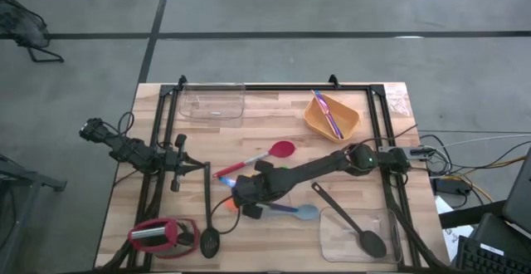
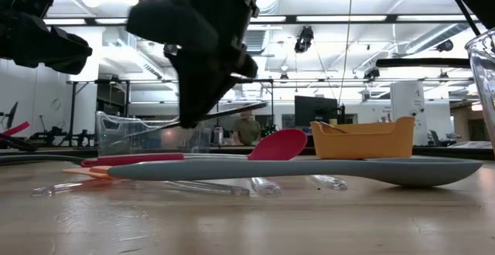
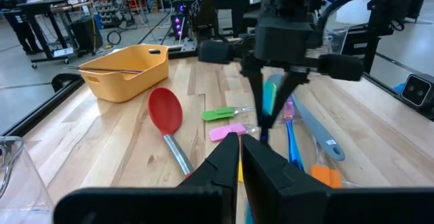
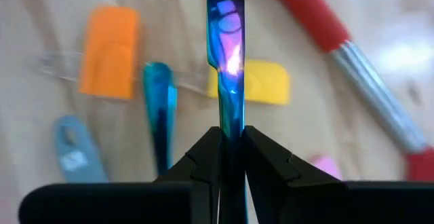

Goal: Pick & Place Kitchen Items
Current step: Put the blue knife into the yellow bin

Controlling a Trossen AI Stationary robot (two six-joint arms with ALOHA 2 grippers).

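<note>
A: So, working from the left: the left end effector (image 1: 205, 168) waits by the table's (image 1: 274, 108) left edge, fingers pressed together, empty.

B: And mid-table?

A: The right end effector (image 4: 231, 137) is pinched on a thin blue-purple stick (image 4: 226, 61), lifted over the pile. It looks light, stiff and slick; that narrow grip near the middle probably lets it swing.

B: Anything in the way?

A: Below lie the orange piece (image 4: 108, 49), yellow piece (image 4: 266, 81), red spatula (image 1: 264, 155) and grey-blue spoon (image 1: 292, 212). Farther right stands the orange tub (image 1: 332, 118), holding more sticks.
</note>
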